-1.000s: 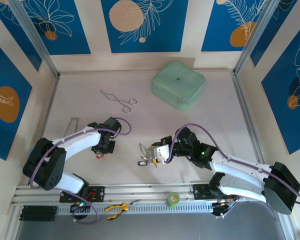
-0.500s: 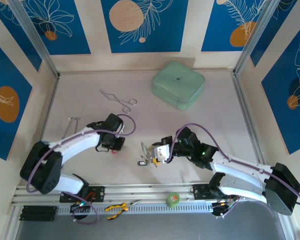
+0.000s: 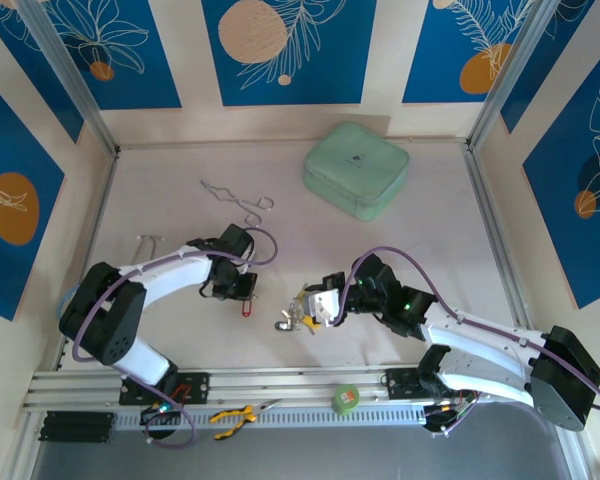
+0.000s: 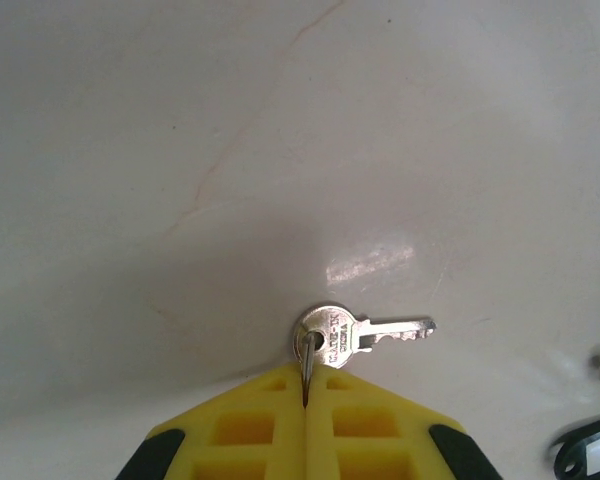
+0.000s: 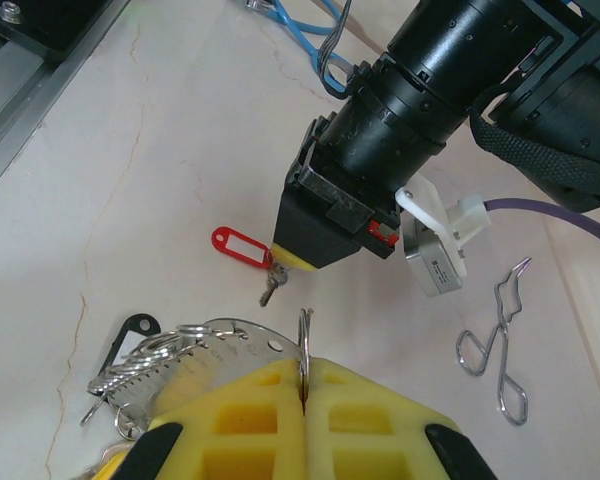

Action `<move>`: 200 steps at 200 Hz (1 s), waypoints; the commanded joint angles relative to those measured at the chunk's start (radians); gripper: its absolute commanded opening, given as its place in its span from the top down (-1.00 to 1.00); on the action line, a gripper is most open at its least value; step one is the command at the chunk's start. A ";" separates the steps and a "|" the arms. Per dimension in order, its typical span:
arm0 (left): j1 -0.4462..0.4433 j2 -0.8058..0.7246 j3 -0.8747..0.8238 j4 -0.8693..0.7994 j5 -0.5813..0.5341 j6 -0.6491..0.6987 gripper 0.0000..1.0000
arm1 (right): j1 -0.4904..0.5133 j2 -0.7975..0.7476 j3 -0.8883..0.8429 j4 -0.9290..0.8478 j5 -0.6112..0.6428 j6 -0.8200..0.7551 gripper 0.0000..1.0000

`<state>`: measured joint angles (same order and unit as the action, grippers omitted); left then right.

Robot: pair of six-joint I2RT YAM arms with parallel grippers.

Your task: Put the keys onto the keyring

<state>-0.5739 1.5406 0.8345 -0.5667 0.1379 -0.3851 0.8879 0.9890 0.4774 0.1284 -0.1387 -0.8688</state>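
While at left pincer (image 4: 306, 382) tips, key (image 4: 352, 336)

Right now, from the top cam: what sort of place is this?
Probably a lab robot cell: pale marbled tabletop, silver aluminium frame rails, blue leaf-print wall panels enclosing it.

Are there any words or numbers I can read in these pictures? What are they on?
Silver key: stamped letters on its round head, too small to read.
Green case: a small dark mark on the lid, too small to read.
No other text can be made out.
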 commanded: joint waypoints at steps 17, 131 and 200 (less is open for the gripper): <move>-0.007 0.008 0.018 -0.016 -0.015 -0.029 0.71 | 0.000 -0.022 0.017 -0.009 -0.022 0.017 1.00; -0.007 0.004 0.016 -0.001 0.005 -0.026 0.86 | 0.002 -0.026 0.018 -0.013 -0.024 0.017 1.00; -0.008 -0.246 -0.043 0.121 -0.079 0.123 1.00 | -0.012 -0.013 0.017 0.003 -0.049 0.047 1.00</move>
<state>-0.5747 1.4475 0.8246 -0.5442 0.1001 -0.3641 0.8879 0.9783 0.4774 0.1188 -0.1394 -0.8577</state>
